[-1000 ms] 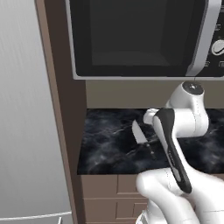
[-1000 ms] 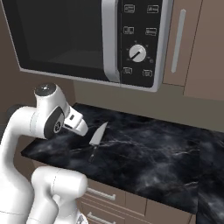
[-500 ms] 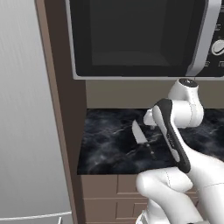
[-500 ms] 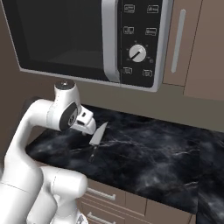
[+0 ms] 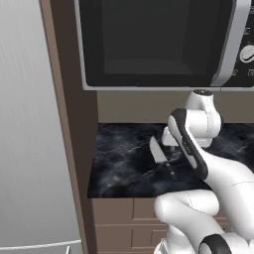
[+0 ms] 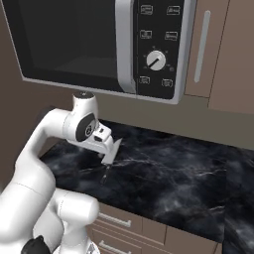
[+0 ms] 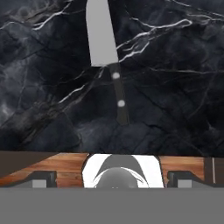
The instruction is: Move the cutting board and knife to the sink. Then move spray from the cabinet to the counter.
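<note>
The knife point(image 7: 106, 52) lies flat on the black bench point(image 7: 175, 65), blade toward 12 o'clock. The tool point(image 7: 112, 178) hangs above it, wide open, holding nothing.

Flat even rendered light filling all 3 views, soft shadow lying under the microwave point(image 5: 154, 44), edges looking slightly blurred, no glare showing

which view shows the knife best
The hand view: the knife lies flat on the black counter, blade and riveted dark handle both unobstructed. In the left base view the arm covers none of the knife. In the right base view the hand hides part of the blade.
</note>
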Tool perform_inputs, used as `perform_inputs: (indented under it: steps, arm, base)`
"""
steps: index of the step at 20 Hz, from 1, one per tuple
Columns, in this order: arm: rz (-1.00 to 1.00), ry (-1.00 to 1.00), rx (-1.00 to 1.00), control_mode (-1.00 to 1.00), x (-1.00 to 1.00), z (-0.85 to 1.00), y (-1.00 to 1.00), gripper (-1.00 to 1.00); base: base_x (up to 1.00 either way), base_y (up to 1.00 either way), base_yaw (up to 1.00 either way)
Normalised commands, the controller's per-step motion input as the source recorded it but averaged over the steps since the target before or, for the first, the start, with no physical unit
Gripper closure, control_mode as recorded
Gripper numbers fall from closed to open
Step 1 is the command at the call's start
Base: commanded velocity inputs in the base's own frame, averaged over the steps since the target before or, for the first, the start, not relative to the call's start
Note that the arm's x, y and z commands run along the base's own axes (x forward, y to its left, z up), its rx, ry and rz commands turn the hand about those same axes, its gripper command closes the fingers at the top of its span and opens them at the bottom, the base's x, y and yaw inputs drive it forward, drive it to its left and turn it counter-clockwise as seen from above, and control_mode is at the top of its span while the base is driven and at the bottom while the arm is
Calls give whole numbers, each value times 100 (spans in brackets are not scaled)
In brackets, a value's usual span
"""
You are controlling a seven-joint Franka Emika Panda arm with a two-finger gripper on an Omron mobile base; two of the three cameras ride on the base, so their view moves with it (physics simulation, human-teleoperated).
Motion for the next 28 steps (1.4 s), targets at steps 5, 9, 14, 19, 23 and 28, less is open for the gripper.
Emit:
perform_inputs:
  steps: [5, 9, 14, 19, 23, 28]
  arm:
    - [0, 0, 0, -100, 0, -48, -4, -100]
    - [0, -2, 0, -100, 2, -48, 0, -100]
    - [0, 0, 0, -100, 30, -32, 0, -100]
    - [0, 0, 0, -100, 27, -26, 0, -100]
    - [0, 0, 0, -100, 30, -25, 0, -100]
    - [0, 0, -2, -100, 22, -19, 0, -100]
  base:
    - [0, 0, 0]
    - [0, 0, 0]
    - [0, 0, 0]
    - [0, 0, 0]
    - [0, 0, 0]
    - [0, 0, 0]
